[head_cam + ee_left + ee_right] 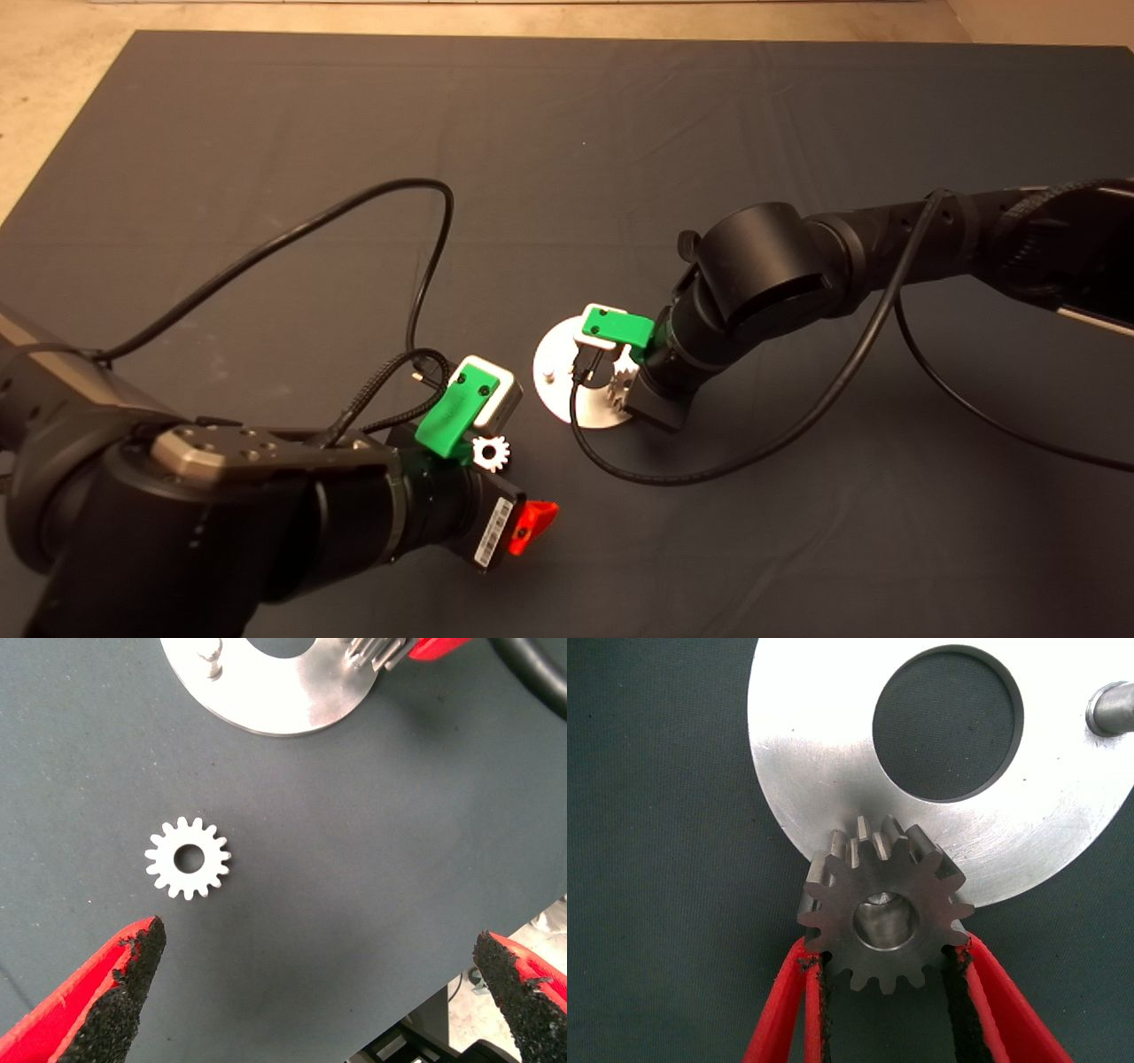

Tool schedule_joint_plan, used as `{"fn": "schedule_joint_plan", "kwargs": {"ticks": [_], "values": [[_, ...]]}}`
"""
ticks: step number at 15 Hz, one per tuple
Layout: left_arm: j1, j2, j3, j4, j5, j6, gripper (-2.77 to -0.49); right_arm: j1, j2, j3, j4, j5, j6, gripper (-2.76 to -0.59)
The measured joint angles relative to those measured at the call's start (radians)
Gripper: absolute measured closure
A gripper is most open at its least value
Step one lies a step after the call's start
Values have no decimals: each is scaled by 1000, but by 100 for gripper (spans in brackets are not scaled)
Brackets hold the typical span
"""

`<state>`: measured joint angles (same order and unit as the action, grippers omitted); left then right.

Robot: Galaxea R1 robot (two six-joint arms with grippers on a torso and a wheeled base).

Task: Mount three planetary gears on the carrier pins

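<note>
Seating well means keeping the dull grey toothed gear, pinched by the right claw, level with its bore over the pin at the shiny disc's rim, while the left claw hovers spread over a pale gear on the mat beside that disc.

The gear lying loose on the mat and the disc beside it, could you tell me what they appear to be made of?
The loose gear looks like pale, matte metal, evenly light with crisp cut teeth. The disc seems polished or brushed steel or aluminium: it shows bright glare and fine scratch lines.
</note>
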<state>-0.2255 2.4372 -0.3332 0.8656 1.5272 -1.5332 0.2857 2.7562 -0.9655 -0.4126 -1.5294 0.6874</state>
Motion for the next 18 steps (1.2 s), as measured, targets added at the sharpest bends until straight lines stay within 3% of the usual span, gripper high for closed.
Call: {"fn": "schedule_joint_plan", "kwargs": {"ticks": [9, 18], "values": [[-19, -3, 0, 2, 0, 0, -251, 0, -8, 7, 0, -4, 0, -68], [-19, -3, 0, 2, 0, -1, -251, 0, -8, 7, 0, -4, 0, -68]]}}
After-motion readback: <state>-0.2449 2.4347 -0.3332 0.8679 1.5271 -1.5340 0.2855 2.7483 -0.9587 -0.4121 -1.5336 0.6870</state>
